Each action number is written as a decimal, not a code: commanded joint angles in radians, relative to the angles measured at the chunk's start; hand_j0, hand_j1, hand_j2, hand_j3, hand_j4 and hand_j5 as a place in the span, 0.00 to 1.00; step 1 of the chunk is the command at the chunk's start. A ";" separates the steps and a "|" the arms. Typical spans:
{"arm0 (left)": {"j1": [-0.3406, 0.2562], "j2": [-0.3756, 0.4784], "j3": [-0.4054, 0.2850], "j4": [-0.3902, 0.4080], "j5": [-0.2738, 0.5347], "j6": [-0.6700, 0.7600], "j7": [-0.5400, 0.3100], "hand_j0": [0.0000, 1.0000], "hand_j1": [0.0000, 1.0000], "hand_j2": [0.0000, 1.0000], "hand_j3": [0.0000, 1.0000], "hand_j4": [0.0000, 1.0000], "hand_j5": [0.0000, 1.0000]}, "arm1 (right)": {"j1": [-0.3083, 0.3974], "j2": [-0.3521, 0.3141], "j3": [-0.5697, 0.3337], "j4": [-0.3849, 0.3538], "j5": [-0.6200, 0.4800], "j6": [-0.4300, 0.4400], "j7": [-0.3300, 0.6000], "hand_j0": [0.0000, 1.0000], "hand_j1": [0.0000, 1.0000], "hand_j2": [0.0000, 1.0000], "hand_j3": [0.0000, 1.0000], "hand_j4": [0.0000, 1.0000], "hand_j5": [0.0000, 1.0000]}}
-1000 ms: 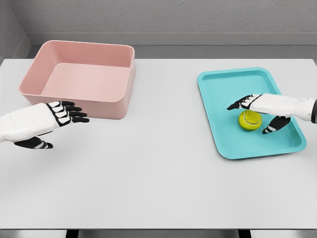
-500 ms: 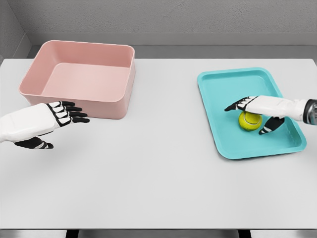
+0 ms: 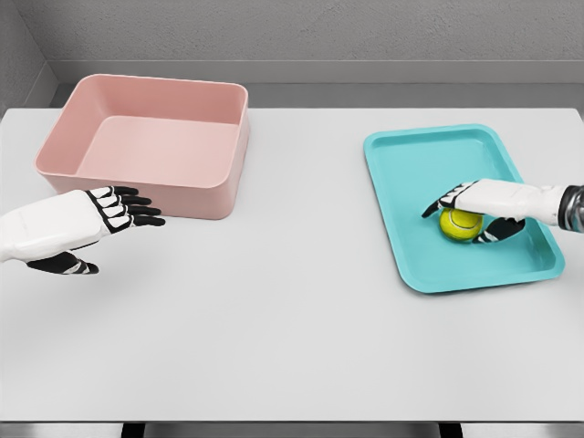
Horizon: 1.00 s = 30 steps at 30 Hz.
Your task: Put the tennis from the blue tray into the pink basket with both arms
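Head view shows us the white surface [image 3: 292, 319] with the pink basket [image 3: 146, 141] at far left and the blue tray [image 3: 456, 205] well apart at right, a spread that we judge is why both arms are called for, one to lift and one to deliver. Our left hand [image 3: 100, 219] hovers near the basket's front wall with fingers relaxed and holding nothing, placed, we think, to receive. The tennis ball [image 3: 461, 224] lies in the tray, directly under our right hand [image 3: 479, 214], whose fingers curl over its top and thumb reaches beneath, seemingly closing on it.
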<state>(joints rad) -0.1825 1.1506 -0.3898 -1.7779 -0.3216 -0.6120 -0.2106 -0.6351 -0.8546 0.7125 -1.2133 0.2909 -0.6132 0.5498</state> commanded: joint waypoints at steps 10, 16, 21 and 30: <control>0.000 0.001 0.000 0.000 0.007 0.001 0.000 1.00 1.00 1.00 1.00 1.00 1.00 | 0.000 -0.004 -0.001 0.000 0.001 0.002 -0.001 0.60 0.60 0.60 0.60 0.60 0.60; 0.000 0.001 0.000 0.000 0.007 0.001 0.000 1.00 1.00 1.00 1.00 1.00 1.00 | -0.002 -0.004 -0.001 0.000 0.001 0.002 -0.002 0.56 0.56 0.56 0.56 0.56 0.56; 0.000 0.001 0.000 -0.001 0.007 0.001 0.000 1.00 1.00 1.00 1.00 1.00 1.00 | -0.025 -0.008 -0.008 -0.009 -0.006 0.002 -0.002 0.53 0.53 0.53 0.53 0.53 0.53; 0.000 0.003 0.002 -0.001 0.007 0.001 0.000 1.00 1.00 1.00 1.00 1.00 1.00 | -0.037 -0.032 -0.018 -0.063 -0.010 0.002 -0.002 0.49 0.49 0.49 0.49 0.49 0.49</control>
<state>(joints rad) -0.1825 1.1528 -0.3888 -1.7792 -0.3205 -0.6120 -0.2106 -0.6734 -0.8812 0.6979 -1.2667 0.2877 -0.6135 0.5486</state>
